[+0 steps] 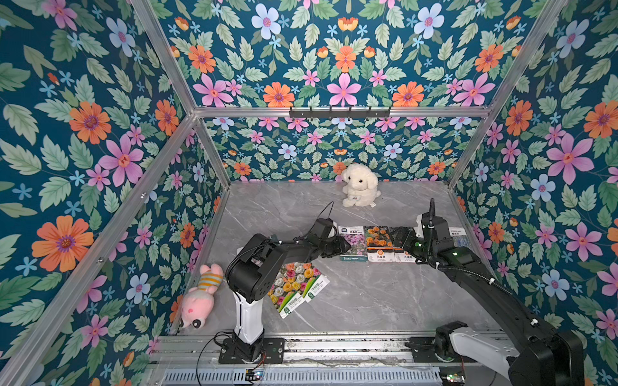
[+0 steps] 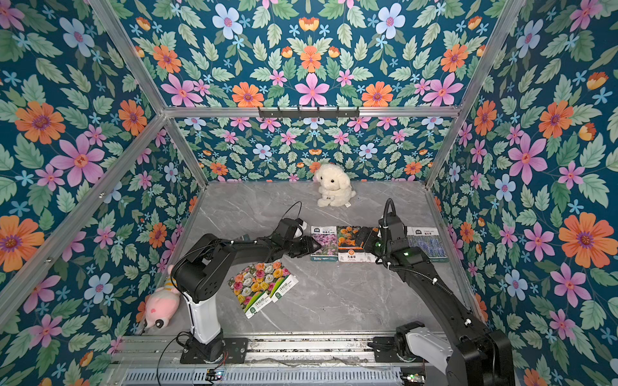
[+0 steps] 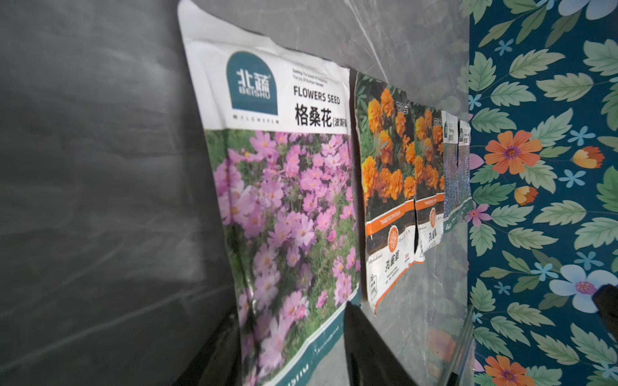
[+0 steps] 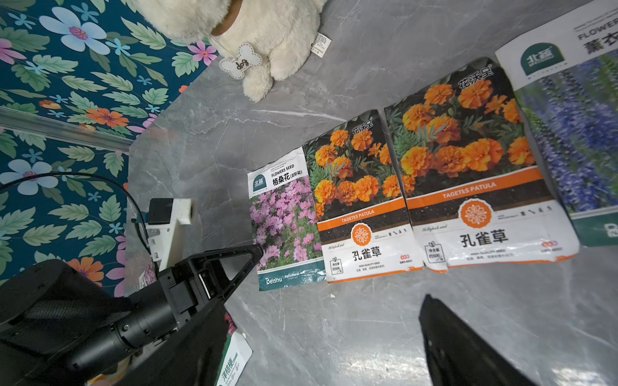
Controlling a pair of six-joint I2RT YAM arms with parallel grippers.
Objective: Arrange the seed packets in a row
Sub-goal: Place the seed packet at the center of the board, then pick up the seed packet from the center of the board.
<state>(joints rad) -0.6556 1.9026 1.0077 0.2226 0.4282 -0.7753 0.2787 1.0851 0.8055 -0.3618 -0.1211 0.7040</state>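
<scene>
Seed packets lie in a row across the middle of the table: a pink-purple packet (image 1: 352,242) (image 3: 287,200) (image 4: 284,214), two orange marigold packets (image 1: 378,242) (image 4: 361,207) (image 4: 475,167), and two blue-purple lavender packets (image 1: 459,237) (image 4: 575,133) at the right end. Two multicolour packets (image 1: 294,287) (image 2: 261,284) overlap nearer the front, apart from the row. My left gripper (image 1: 341,247) (image 3: 291,361) is open, its jaws apart around the pink-purple packet's left edge. My right gripper (image 1: 403,239) (image 4: 321,351) hovers open over the second marigold packet, holding nothing.
A white plush dog (image 1: 360,185) sits by the back wall behind the row. A pink plush toy (image 1: 200,297) lies at the front left beside the left arm's base. Flowered walls close the table in on three sides.
</scene>
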